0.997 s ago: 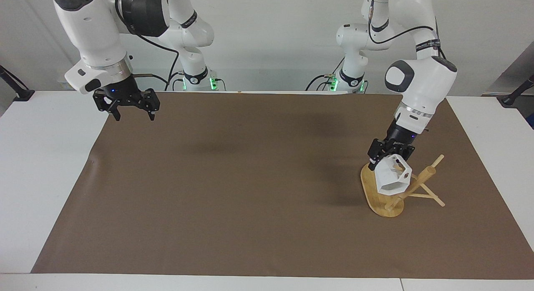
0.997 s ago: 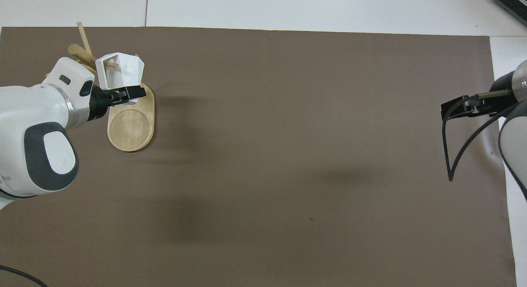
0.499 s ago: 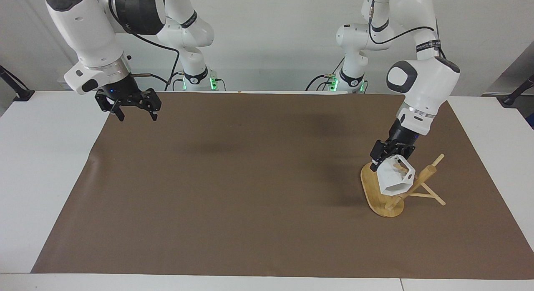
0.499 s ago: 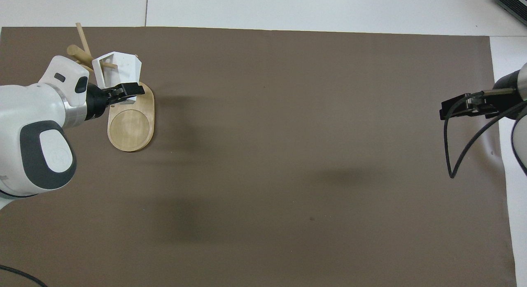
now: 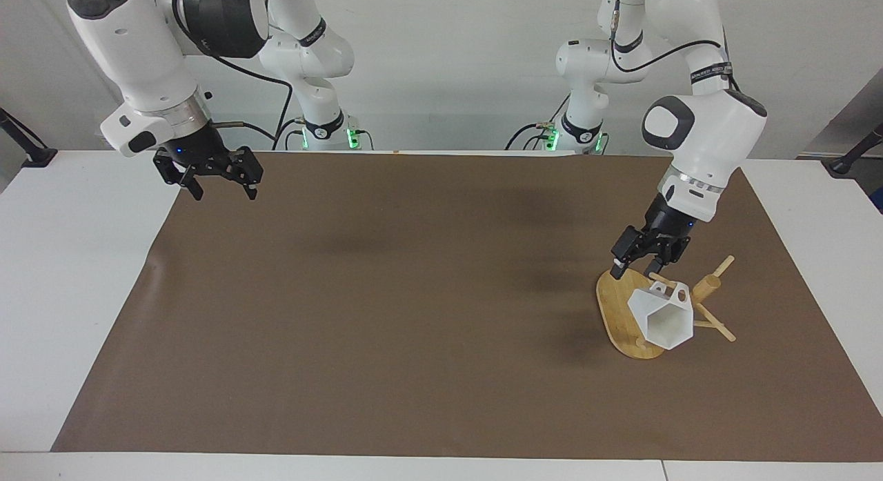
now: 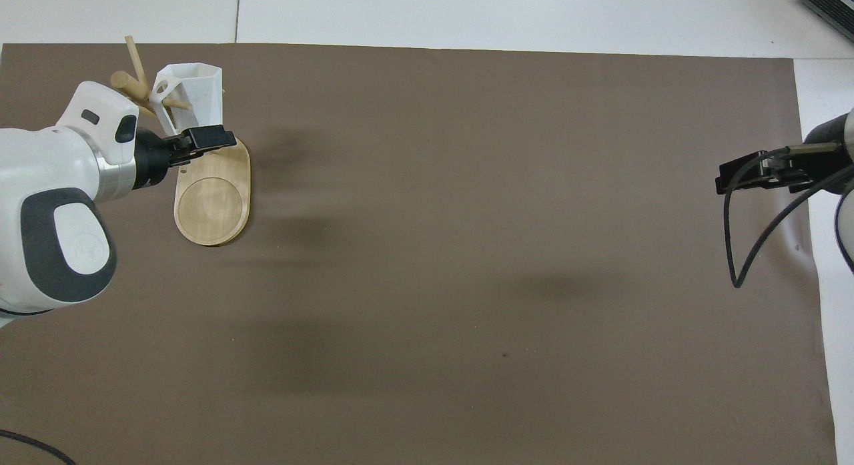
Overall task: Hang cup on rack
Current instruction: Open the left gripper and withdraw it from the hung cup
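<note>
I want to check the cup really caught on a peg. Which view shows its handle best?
The facing view: the cup hangs on the rack, a peg through its handle's hole, the open left gripper above and clear of it. The overhead view shows the handle hole too, but partly crowded by the gripper.

This is a robotics lab set up for tabletop manipulation trials, not a home or a kitchen. Two white Franka arms, the left arm (image 5: pixel 703 143) and the right arm (image 5: pixel 148 67), stand bolted at the 12 o'clock edge of a plain white table (image 5: pixel 69 274) in the facing view, green status lights (image 5: pixel 353 134) glowing at their bases and black cables (image 5: pixel 265 74) trailing loose. A brown paper mat (image 5: pixel 414 295) covers the work surface as a staged test area. The wall (image 5: pixel 448 46) at 12 o'clock is bare and white. Black clamp mounts (image 5: pixel 27 146) grip the table at 9 and 3 o'clock.
</note>
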`<state>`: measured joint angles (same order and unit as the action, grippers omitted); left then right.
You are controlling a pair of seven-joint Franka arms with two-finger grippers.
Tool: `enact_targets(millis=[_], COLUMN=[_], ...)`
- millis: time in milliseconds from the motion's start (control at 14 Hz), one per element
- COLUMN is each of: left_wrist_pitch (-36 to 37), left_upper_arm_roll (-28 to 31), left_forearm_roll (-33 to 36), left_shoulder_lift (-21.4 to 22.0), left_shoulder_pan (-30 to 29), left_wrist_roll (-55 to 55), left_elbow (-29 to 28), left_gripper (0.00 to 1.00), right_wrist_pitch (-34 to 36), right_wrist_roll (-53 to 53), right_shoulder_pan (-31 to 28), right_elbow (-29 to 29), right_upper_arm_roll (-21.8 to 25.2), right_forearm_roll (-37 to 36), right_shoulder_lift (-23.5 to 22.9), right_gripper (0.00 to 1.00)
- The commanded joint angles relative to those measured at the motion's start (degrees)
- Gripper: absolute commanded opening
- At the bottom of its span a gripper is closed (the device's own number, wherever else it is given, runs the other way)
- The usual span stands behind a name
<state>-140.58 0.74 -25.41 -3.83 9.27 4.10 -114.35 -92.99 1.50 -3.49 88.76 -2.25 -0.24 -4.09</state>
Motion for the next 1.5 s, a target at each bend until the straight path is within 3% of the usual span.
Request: enact_targets(millis=[0, 285, 499, 855, 1424], left_wrist_pitch=[8.8, 17.4, 31.1, 46.0, 53.1], left_upper_arm_roll=[0.3, 0.6, 0.2, 0.4, 0.7], left_forearm_roll=[1.9, 13.8, 21.3, 23.6, 25.2], left_shoulder_lift=[0.0, 5.4, 7.2, 9.5, 5.7], left_shoulder_pan=[-0.6, -0.4, -0.1, 0.0, -0.4], left_wrist_roll=[0.3, -0.1, -0.5, -4.3, -8.7], left_elbow=[4.8, 5.6, 11.1, 16.4, 26.4], left_gripper=[1.00, 1.00, 1.00, 1.00, 1.00], right_wrist_pitch=[-0.3, -0.3, -0.4, -2.5, -4.5], right_wrist_roll=[-0.6, -0.4, -0.4, -0.7, -0.4], right_shoulder_pan=[-0.6, -0.7, -0.8, -1.6, -2.9], right_elbow=[1.7, 1.7, 1.7, 1.7, 1.5], right_upper_arm_roll=[-0.1, 0.0, 0.0, 0.1, 0.1], right_forearm_roll=[1.1, 1.0, 1.0, 0.5, -0.2], right_shoulder_lift=[1.4, 1.5, 1.5, 1.4, 1.0], right_gripper=[1.00, 1.00, 1.00, 1.00, 1.00])
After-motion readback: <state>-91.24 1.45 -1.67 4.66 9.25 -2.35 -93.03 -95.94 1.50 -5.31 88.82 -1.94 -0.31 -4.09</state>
